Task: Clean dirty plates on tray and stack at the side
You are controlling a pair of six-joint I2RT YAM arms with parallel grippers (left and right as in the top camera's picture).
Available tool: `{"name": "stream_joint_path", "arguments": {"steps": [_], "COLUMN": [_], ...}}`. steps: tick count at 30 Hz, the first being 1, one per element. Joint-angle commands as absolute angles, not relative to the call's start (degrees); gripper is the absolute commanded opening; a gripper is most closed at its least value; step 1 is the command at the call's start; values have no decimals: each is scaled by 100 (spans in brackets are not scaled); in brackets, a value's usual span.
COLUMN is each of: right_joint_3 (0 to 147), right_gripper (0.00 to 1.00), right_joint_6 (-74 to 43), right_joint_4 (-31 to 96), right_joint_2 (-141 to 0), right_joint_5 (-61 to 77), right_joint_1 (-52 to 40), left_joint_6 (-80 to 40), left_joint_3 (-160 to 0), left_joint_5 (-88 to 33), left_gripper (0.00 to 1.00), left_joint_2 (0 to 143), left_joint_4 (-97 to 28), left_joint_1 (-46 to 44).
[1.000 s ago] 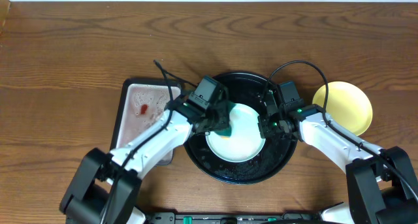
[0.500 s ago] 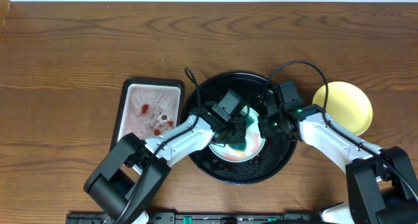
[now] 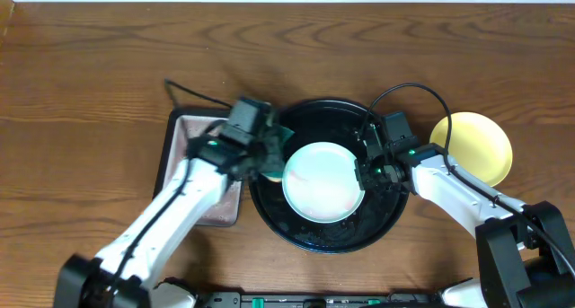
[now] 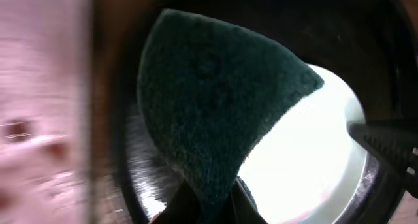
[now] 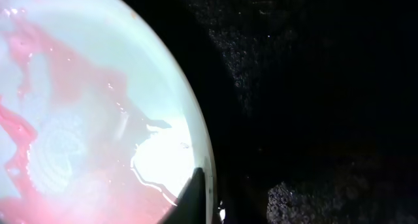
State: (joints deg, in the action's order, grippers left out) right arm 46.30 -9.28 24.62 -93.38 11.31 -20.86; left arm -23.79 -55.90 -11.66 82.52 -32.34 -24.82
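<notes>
Right hand (image 5: 199, 192) on plate (image 5: 78, 48) rim; red smear (image 5: 62, 77) vivid only wrist-side

The left arm (image 3: 171, 209) and right arm (image 3: 454, 189) wear smooth white shells over rounded links, joined by black joints. Each wrist carries a boxy black block. A thin black left cable (image 3: 189, 94) leaves its wrist toward 10 o'clock. A black right cable (image 3: 409, 87) arches at 12 o'clock over its wrist, where a small green light (image 3: 414, 151) glows. The left gripper (image 3: 274, 157) and right gripper (image 3: 363, 171) are black.
</notes>
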Motion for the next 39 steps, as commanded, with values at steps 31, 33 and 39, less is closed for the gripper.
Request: {"name": "stream_joint_path", "arguments": {"steps": [31, 33, 39], "right_joint_3": [4609, 4609, 4609], "right_gripper": [1, 1, 1], "right_joint_6": [-189, -32, 209], "right_joint_4": [2543, 2556, 2519], "right_joint_2": [-7299, -7063, -6525], "right_joint_5": [-854, -1433, -3695], "right_joint_1": [-2233, -2397, -3428], "left_joint_6": [-1164, -1168, -1164], "left_joint_3": [-5413, -5413, -5393], "left_joint_5": [-854, -851, -849], "left_gripper": [78, 78, 79], "left_joint_2": [8329, 8138, 8130], "left_joint_4": [-4073, -4198, -4324], "left_joint_1": [-504, -506, -506]}}
